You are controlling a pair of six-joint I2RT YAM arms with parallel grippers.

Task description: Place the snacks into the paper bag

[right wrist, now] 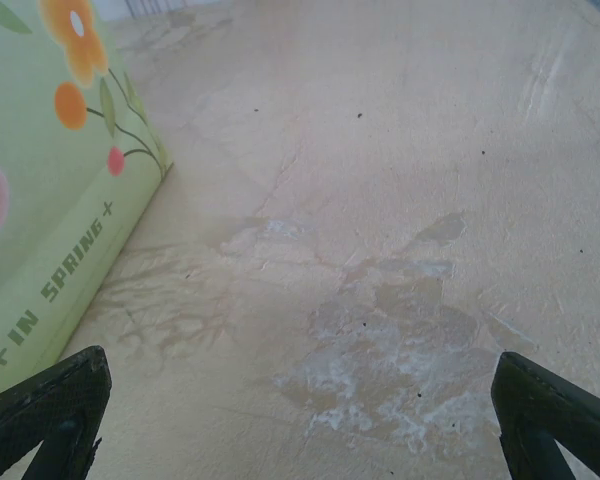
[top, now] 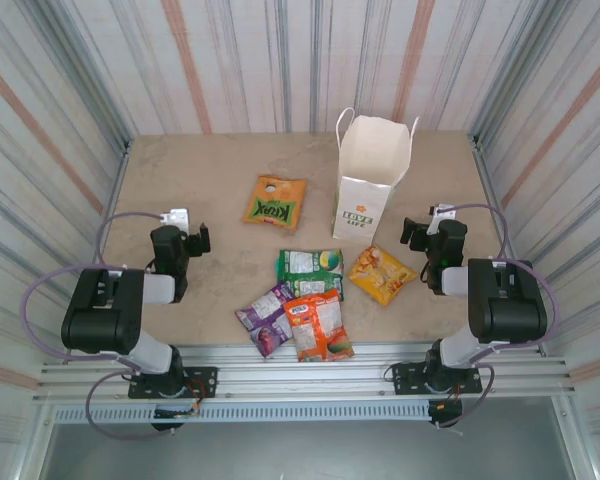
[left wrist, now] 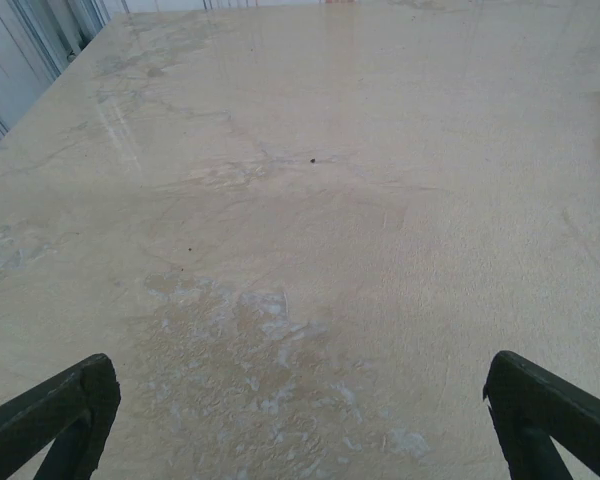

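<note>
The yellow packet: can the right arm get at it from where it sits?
Probably yes: the yellow packet lies flat just beside the right arm's open fingers, with nothing between; the paper bag stands farther back.

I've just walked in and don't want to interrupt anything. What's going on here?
Nothing is being handled yet. The left hand and right hand are both open and empty, low over the table. The paper bag stands upright and open near the right arm. All five snacks lie outside it: the orange packet to its left, and the green packet, yellow packet, purple packet and orange-red packet in front of it.
</note>
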